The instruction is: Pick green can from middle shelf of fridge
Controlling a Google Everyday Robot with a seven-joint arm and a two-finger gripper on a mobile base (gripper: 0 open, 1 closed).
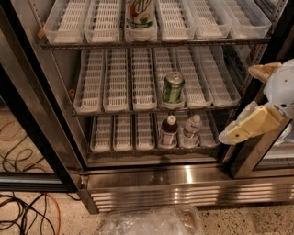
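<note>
The green can point(173, 87) stands upright at the front of the fourth lane of the middle shelf point(117, 85), inside the open fridge point(183, 176). My gripper point(237, 103) is at the right edge of the view, in front of the fridge's right door frame. It is to the right of the can, slightly lower, and well apart from it. Its two tan fingers point(250, 126) are spread wide with nothing between them.
A white-green round drink container stands on the shelf above. Two small capped bottles point(168, 131) point(190, 131) stand on the shelf below the can. The black door frame point(27, 114) runs down the left. Cables point(23, 215) and a clear plastic bag point(151, 222) lie on the floor.
</note>
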